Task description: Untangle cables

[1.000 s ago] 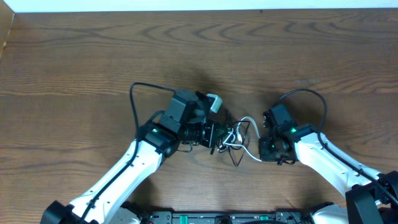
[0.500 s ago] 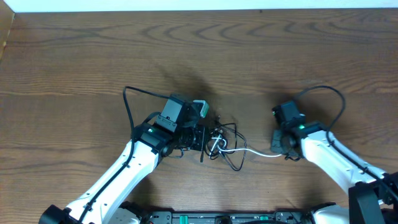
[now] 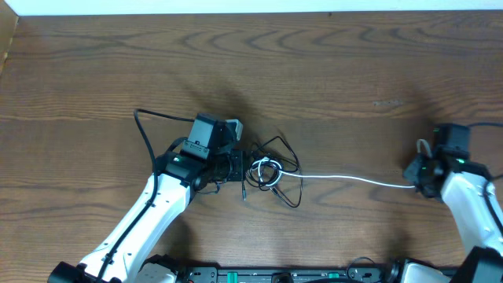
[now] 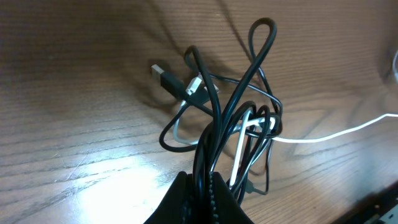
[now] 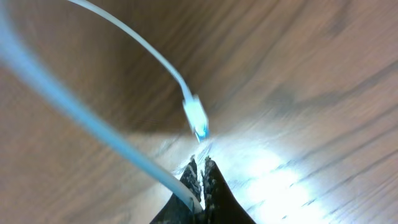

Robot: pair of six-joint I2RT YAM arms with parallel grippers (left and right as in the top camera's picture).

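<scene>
The black cable [image 4: 249, 74] and the white cable [image 4: 239, 146] are knotted in a bundle [image 3: 271, 169] at the table's middle. My left gripper [image 3: 240, 167] sits just left of the bundle, shut on several black strands [image 4: 202, 186]. A black USB plug [image 4: 163, 76] sticks out of the knot. One white strand [image 3: 354, 178] runs nearly straight from the bundle rightward to my right gripper [image 3: 415, 174], which is shut on it [image 5: 200, 167]. Beyond that grip the white cable [image 5: 93, 124] curves round, and its small plug [image 5: 196, 118] hangs free above the wood.
The brown wooden table [image 3: 330, 71] stretches around both arms. Each arm carries its own thicker black wire, the left one [image 3: 145, 122] looping out beside the wrist. A pale wall strip runs along the table's far edge.
My right gripper has pulled far to the right with the white cable, drawing a long straight strand out of the bundle. My left gripper has shifted a little left, holding the black strands.
</scene>
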